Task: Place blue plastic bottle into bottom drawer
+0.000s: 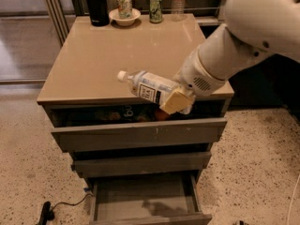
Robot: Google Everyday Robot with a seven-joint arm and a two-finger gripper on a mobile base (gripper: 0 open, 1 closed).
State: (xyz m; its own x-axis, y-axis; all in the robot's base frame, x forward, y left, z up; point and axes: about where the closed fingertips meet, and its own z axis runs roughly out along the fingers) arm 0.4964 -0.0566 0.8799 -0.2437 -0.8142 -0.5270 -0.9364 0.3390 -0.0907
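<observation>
Nearest, at the foot of the cabinet (117, 55), the bottom drawer (140, 193) is seen pulled out, its grey inside bare but for a shadow. Above it on the cabinet's front, the middle drawer (140, 164) is only slightly out, and the top drawer (140, 132) is opened, with dim rounded shapes inside. Over the cabinet's front edge the blue plastic bottle (150, 87) is held on its side, its base end clamped between the tan pads of the gripper (176, 101), which is closed on it. Along the cabinet's back edge a black flask (96, 3), a bowl (115, 17) holding a can (124, 4), a green can (156, 7) and a clear bottle (178, 1) are ranged. The grasp is judged done and the drawer ready; the lowering into it and the release are left.
</observation>
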